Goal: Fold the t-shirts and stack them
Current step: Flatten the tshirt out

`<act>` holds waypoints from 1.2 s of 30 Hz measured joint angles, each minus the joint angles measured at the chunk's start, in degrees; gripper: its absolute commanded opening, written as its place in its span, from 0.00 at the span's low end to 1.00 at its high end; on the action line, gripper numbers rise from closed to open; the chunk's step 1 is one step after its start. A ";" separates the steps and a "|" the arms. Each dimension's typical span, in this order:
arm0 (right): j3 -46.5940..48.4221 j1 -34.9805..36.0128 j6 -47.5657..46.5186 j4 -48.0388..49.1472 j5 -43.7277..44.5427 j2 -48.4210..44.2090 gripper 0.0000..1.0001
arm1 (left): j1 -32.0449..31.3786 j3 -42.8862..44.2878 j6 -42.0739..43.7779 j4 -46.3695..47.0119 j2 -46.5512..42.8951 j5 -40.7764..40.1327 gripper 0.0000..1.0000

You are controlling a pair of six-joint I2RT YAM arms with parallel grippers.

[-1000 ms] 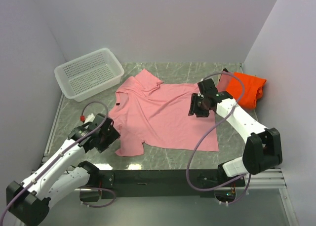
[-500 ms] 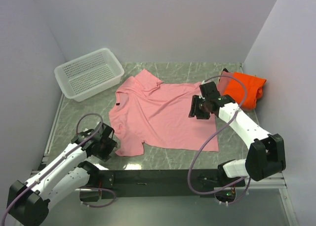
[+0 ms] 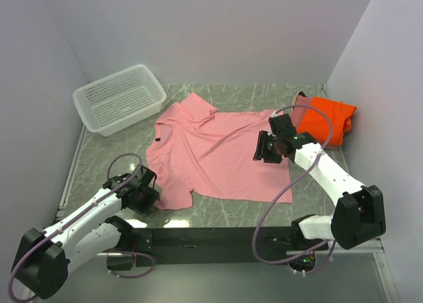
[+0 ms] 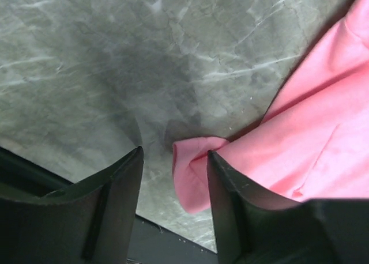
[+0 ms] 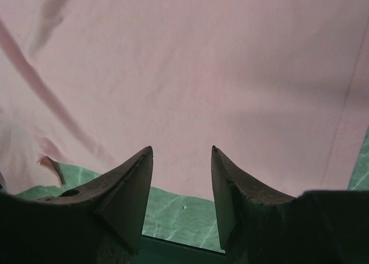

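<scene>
A light pink t-shirt (image 3: pixel 218 151) lies spread flat in the middle of the table. My left gripper (image 3: pixel 142 192) is low at its near-left corner. In the left wrist view, a curled tip of the pink t-shirt (image 4: pixel 193 172) lies between the fingers of the open left gripper (image 4: pixel 174 154), against the right finger and apart from the left one. My right gripper (image 3: pixel 268 147) hovers open over the shirt's right part. The right wrist view shows that gripper (image 5: pixel 181 151) over smooth pink cloth (image 5: pixel 190 74). A folded orange t-shirt (image 3: pixel 328 118) sits at the back right, with a dusty rose t-shirt (image 3: pixel 302 106) showing at its left edge.
A white perforated basket (image 3: pixel 119 98) stands at the back left. Grey marble table (image 3: pixel 225 210) shows in front of the shirt, ending in a black front edge (image 4: pixel 161 241) just in front of my left fingers. Walls close the left, back and right sides.
My left gripper has come nearer and lower, down to the shirt's near-left corner, and its jaws have narrowed. My right gripper has drifted slightly nearer over the shirt.
</scene>
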 measured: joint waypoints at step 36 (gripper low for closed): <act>-17.77 -13.64 19.78 -13.31 14.53 -11.23 0.60 | -0.02 6.82 0.37 -11.52 -14.43 -7.19 0.00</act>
